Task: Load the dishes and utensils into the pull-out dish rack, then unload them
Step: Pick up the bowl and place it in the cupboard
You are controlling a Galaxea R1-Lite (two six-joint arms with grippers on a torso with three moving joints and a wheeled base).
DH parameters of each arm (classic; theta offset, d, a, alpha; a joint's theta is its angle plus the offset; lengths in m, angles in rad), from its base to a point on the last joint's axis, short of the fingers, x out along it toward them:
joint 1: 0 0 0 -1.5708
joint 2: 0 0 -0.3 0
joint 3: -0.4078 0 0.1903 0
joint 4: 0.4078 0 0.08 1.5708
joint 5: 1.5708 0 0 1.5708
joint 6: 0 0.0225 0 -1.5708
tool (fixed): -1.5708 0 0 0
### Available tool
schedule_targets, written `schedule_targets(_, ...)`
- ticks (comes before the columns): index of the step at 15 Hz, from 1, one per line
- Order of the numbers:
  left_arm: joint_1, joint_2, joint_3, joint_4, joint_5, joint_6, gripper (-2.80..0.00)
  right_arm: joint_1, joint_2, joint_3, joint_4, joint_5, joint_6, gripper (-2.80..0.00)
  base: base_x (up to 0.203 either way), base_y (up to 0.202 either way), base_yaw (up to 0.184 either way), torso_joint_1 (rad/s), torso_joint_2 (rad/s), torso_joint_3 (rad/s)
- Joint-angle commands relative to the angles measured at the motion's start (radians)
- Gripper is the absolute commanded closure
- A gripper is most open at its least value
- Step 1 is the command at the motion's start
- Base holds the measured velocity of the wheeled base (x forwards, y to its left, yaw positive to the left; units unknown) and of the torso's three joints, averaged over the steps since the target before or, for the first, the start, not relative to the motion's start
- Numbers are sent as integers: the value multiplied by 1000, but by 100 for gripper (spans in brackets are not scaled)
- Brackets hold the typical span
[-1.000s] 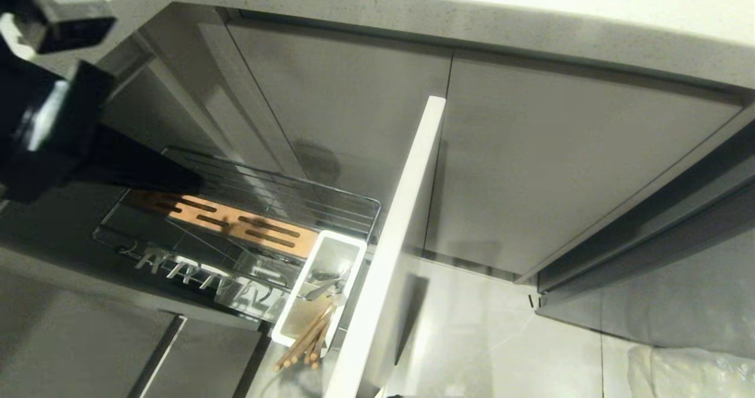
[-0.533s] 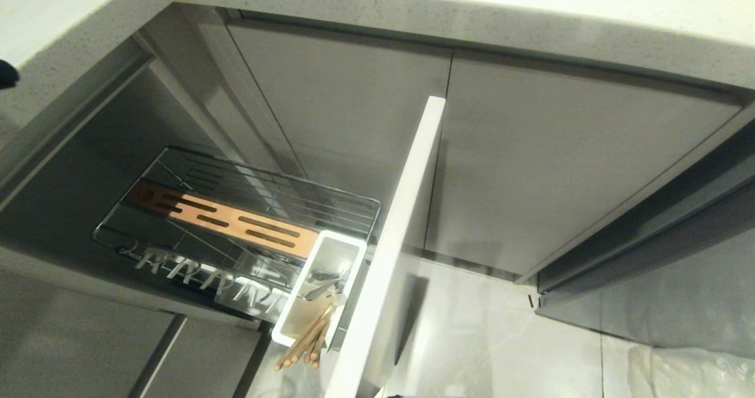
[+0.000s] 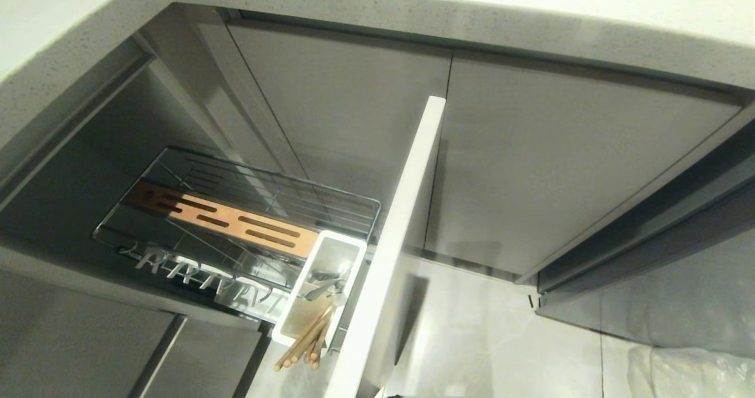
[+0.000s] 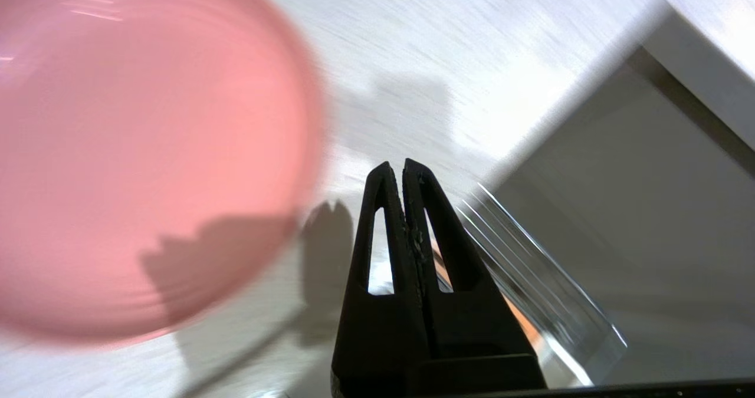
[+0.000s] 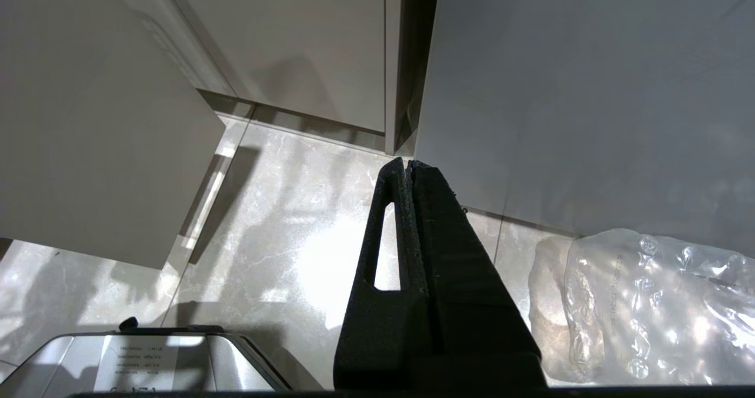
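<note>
The rack stands pulled out under the counter, bare of dishes. In its white caddy, the chopsticks lean out over the rim beside what looks like the fork. The left gripper hangs over the counter, pinched together and empty, just beside the blurred pink plate. The right gripper, likewise closed and empty, points at the floor.

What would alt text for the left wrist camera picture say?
The robot's left hand, black fingers pressed shut and empty, hangs over a pale countertop beside a large pink plate. Past the counter's edge, a corner of the pull-out dish rack shows below.
</note>
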Motion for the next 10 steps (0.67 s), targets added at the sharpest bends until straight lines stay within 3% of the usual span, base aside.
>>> schedule_targets(1,86,-39,2,0,26,-1,0,0,0,0,0,0,0,0,0,0,0,0,0,0)
schedule_targets(4,246,-71,7,-39,40,18,0,0,0,0,0,0,0,0,0,0,0,0,0,0)
schedule_targets(8,607,-81,67,-47,-11,23,0,0,0,0,0,0,0,0,0,0,0,0,0,0)
schedule_targets(10,754,-62,91,-50,-40,26,0,0,0,0,0,0,0,0,0,0,0,0,0,0)
